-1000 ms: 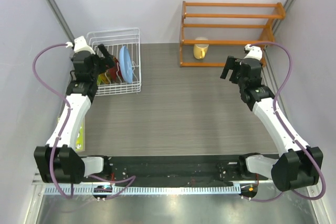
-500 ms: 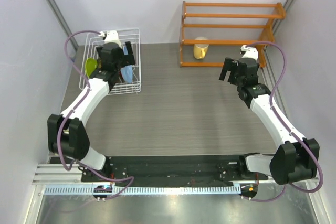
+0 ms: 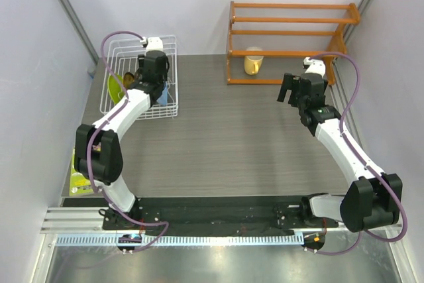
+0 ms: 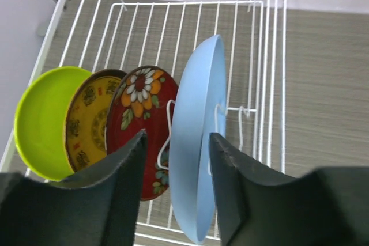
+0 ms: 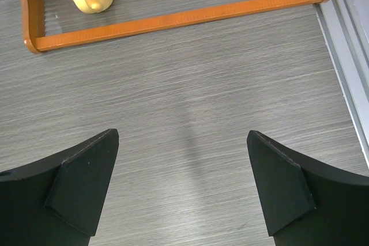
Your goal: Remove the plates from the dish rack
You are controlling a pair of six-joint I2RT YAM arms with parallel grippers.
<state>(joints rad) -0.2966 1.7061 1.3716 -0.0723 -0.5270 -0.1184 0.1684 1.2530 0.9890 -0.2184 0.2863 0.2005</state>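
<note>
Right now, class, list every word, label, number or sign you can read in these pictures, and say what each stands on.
No text can be read in any view.
On the green sheet at the table's left edge: some print, too small to read.
On the red plate: flowers only, no words.
On the yellow plate: dark ornaments, no letters.
On the mug: nothing printed that shows.

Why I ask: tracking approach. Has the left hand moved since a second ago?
Yes: left hand moved rightward across the dish rack, to the blue plate.
</note>
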